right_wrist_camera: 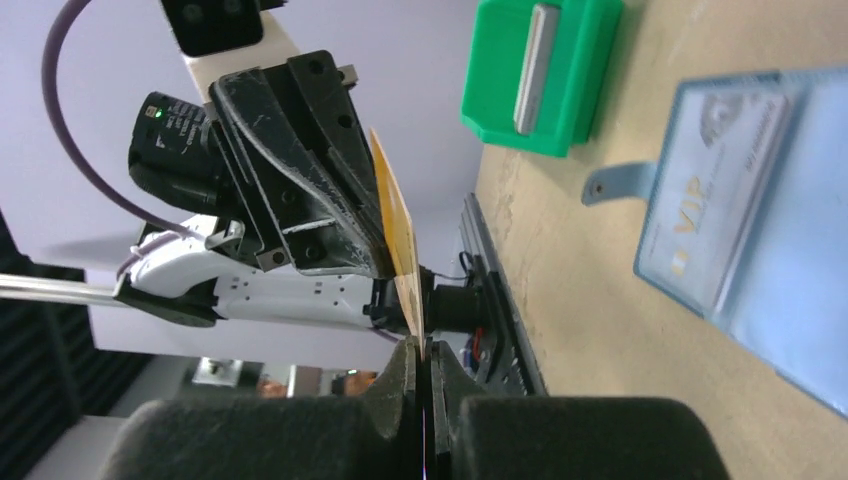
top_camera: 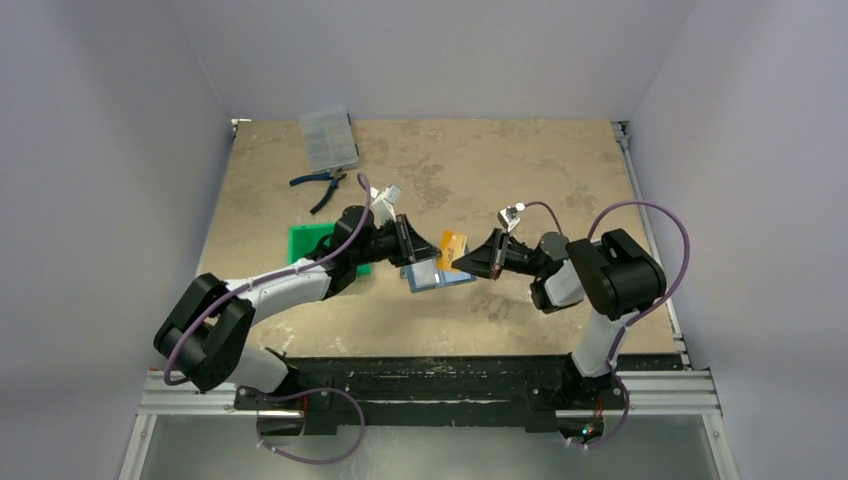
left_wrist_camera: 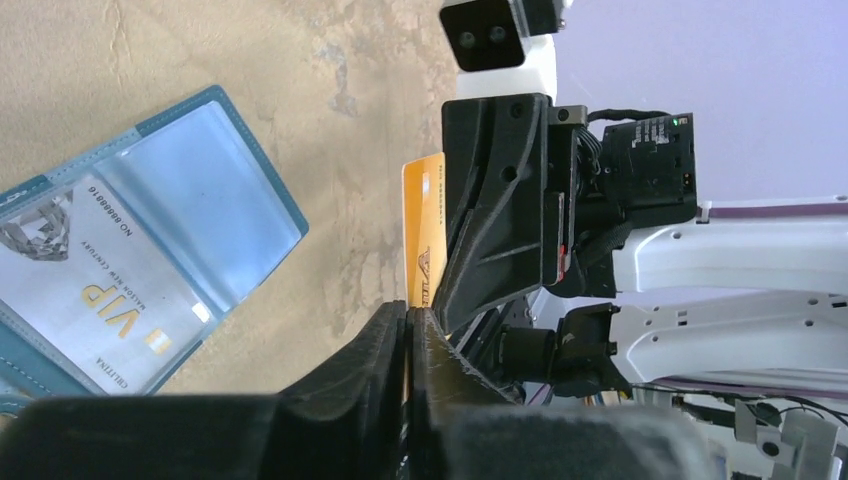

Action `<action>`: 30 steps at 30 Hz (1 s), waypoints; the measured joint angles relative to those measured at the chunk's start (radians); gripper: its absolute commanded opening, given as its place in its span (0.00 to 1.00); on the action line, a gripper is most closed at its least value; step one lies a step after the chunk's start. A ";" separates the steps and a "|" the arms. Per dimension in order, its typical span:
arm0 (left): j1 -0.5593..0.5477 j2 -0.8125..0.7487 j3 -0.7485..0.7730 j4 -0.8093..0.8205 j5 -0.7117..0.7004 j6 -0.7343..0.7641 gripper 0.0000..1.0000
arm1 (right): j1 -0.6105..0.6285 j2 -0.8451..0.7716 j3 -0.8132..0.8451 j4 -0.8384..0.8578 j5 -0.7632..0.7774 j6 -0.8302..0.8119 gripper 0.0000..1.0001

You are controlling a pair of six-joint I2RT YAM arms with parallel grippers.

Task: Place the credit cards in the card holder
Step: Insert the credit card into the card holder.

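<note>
An orange credit card (top_camera: 452, 248) hangs in the air over the table, pinched from both sides. My left gripper (left_wrist_camera: 411, 318) is shut on one edge of this orange card (left_wrist_camera: 424, 225). My right gripper (right_wrist_camera: 424, 350) is shut on the opposite edge of the card (right_wrist_camera: 395, 220). Below them the teal-blue card holder (top_camera: 437, 277) lies open and flat. A pale grey VIP card (left_wrist_camera: 90, 290) sits in one of its clear pockets, as the right wrist view also shows in the card holder (right_wrist_camera: 760, 200). Another grey card (right_wrist_camera: 530, 65) stands on edge in the green tray (right_wrist_camera: 575, 60).
The green tray (top_camera: 310, 243) sits left of the card holder, under my left arm. A clear compartment box (top_camera: 328, 138) and blue-handled pliers (top_camera: 322, 183) lie at the far left of the table. White walls close in the sides and back.
</note>
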State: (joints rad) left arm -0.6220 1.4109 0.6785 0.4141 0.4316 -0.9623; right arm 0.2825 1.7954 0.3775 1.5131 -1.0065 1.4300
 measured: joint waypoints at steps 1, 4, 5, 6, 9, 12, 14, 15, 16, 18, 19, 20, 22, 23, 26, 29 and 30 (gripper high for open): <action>0.000 0.008 -0.002 0.004 0.002 -0.005 0.27 | -0.002 0.019 -0.002 0.009 -0.006 0.023 0.00; -0.001 0.046 -0.004 0.021 0.021 -0.026 0.34 | -0.004 0.059 -0.009 0.010 -0.010 0.063 0.00; -0.001 0.063 -0.005 0.037 0.031 -0.035 0.33 | -0.006 0.064 -0.013 0.010 -0.011 0.069 0.00; -0.001 0.078 -0.006 0.054 0.040 -0.049 0.31 | -0.009 0.064 -0.016 0.010 -0.013 0.072 0.00; -0.001 0.113 -0.013 0.114 0.063 -0.080 0.21 | -0.016 0.064 -0.019 0.010 -0.026 0.081 0.00; -0.001 0.144 -0.014 0.162 0.074 -0.103 0.16 | -0.023 0.064 -0.019 0.011 -0.034 0.085 0.00; -0.001 0.159 -0.014 0.177 0.082 -0.113 0.10 | -0.023 0.064 -0.020 0.011 -0.036 0.086 0.00; -0.002 0.166 -0.014 0.184 0.086 -0.119 0.05 | -0.023 0.064 -0.020 0.011 -0.038 0.086 0.00; -0.002 0.171 -0.014 0.191 0.090 -0.122 0.01 | -0.023 0.064 -0.021 0.011 -0.040 0.085 0.00; -0.003 0.174 -0.014 0.199 0.098 -0.127 0.00 | -0.025 0.063 -0.025 0.010 -0.040 0.078 0.14; -0.003 0.173 -0.014 0.199 0.098 -0.126 0.00 | -0.026 0.062 -0.027 0.010 -0.040 0.068 0.23; -0.005 0.171 -0.014 0.189 0.093 -0.119 0.00 | -0.026 0.057 -0.027 0.009 -0.040 0.053 0.31; -0.012 0.155 0.000 0.127 0.064 -0.090 0.00 | -0.024 0.030 -0.027 -0.042 -0.032 -0.023 0.41; -0.018 0.140 0.016 0.068 0.042 -0.063 0.00 | -0.020 0.006 -0.024 -0.107 -0.024 -0.077 0.45; -0.033 0.087 0.055 -0.083 -0.047 0.010 0.00 | -0.017 -0.080 0.022 -0.387 0.024 -0.283 0.48; -0.034 0.034 0.055 -0.170 -0.127 0.040 0.00 | -0.016 -0.127 0.110 -0.652 0.095 -0.476 0.47; -0.034 0.028 0.052 -0.179 -0.145 0.040 0.00 | -0.016 -0.131 0.129 -0.710 0.113 -0.520 0.45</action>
State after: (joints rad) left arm -0.6559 1.4387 0.7303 0.2356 0.2867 -0.9222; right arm 0.2665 1.6642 0.5064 0.8036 -0.8940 0.9104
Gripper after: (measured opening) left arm 0.028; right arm 0.478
